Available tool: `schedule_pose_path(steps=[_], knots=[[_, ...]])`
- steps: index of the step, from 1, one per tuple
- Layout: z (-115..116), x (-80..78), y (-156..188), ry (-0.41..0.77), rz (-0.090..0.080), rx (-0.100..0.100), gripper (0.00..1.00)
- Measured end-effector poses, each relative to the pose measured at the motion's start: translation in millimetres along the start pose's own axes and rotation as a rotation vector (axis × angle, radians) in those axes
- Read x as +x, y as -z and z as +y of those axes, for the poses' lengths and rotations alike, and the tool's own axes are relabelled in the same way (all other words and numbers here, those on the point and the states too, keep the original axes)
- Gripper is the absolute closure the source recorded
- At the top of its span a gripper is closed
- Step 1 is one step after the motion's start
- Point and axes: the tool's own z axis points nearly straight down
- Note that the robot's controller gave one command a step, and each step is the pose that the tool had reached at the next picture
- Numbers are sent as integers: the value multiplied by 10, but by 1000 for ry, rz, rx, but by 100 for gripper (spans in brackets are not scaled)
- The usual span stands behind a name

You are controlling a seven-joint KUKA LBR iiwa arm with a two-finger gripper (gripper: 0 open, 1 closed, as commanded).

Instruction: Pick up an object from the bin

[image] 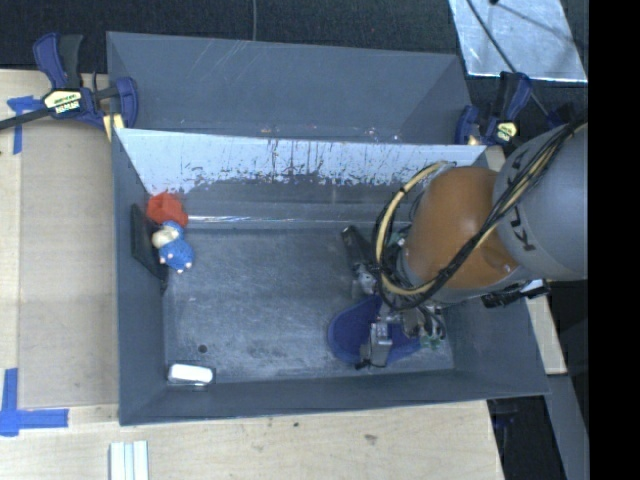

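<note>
My gripper (382, 342) is low in the bin's front right part, right on top of a flat dark blue thing (348, 334) with a rounded outline. That blue thing lies on the floor and sticks out to the gripper's left. Its right part is hidden under the gripper. A small dark piece (352, 239) lies just behind the gripper, near the arm's cables.
By the left wall lie a red lump (166, 208), a small blue and white figure (176, 251) and a black flat piece (145, 244). A white oblong thing (190, 374) rests in the front left corner. The arm's orange cover and cables fill the bin's right side.
</note>
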Motion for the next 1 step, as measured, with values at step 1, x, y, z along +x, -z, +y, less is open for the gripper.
schedule_pose_path(steps=[1], knots=[[-5, -28, 43, 0, -9, 0, 100]])
